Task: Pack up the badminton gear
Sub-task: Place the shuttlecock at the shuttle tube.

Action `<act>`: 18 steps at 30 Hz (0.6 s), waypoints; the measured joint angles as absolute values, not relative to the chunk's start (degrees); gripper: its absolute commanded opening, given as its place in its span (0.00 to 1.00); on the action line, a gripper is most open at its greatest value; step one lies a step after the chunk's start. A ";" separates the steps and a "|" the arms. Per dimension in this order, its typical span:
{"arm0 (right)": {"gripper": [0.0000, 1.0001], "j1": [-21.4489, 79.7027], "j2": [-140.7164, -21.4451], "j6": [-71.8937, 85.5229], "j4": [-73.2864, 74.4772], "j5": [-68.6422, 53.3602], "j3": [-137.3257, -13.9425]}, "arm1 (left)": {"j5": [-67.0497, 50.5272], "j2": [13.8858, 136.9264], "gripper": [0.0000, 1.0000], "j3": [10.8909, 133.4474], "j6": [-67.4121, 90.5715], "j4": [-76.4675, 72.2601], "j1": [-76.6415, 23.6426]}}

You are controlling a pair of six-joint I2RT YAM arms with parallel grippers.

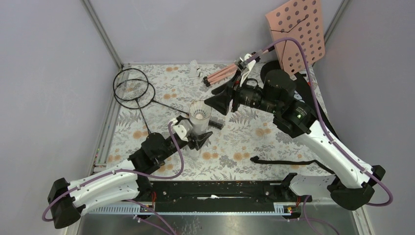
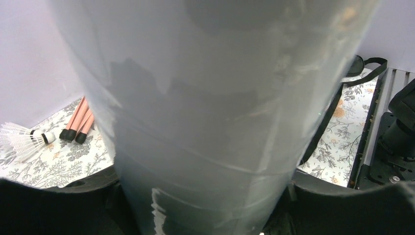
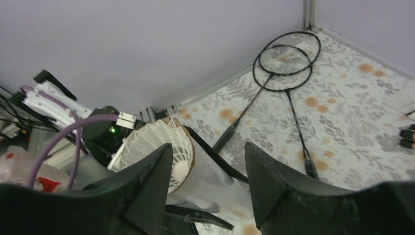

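Near the centre, my left gripper point(image 1: 198, 137) clasps the light, slippery tube point(image 1: 199, 122); my right gripper point(image 1: 218, 96) stands open and empty. I would take the fragile shuttlecocks point(image 1: 195, 68) by the cork.

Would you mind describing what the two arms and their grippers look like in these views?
The left arm and right arm have white link shells between bulky black joint housings. A purple cable loops along each. The left arm shows a small green light. The left gripper and right gripper have black, wedge-shaped fingers tapering to points, matte and rough.
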State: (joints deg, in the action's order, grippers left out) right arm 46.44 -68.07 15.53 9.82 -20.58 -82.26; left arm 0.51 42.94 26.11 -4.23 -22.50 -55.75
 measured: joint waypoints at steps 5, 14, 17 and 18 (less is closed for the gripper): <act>0.99 46.44 -70.41 8.51 22.57 -19.49 -91.59 | -0.19 42.92 0.50 26.11 -5.08 -22.11 -55.75; 0.99 46.89 -75.26 -0.08 40.42 -15.40 -105.21 | -3.68 44.31 0.50 27.35 -7.25 -17.06 -55.75; 0.99 47.37 -78.76 -3.27 46.13 -13.54 -109.91 | -4.54 44.93 0.50 27.79 -7.73 -16.29 -55.75; 0.99 47.64 -79.94 -4.32 48.07 -12.86 -110.98 | -4.71 45.17 0.50 27.92 -7.79 -16.12 -55.75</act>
State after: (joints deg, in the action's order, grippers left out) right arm 47.64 -79.94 -4.32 48.07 -12.86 -110.98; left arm -4.71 45.17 27.92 -7.79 -16.12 -55.75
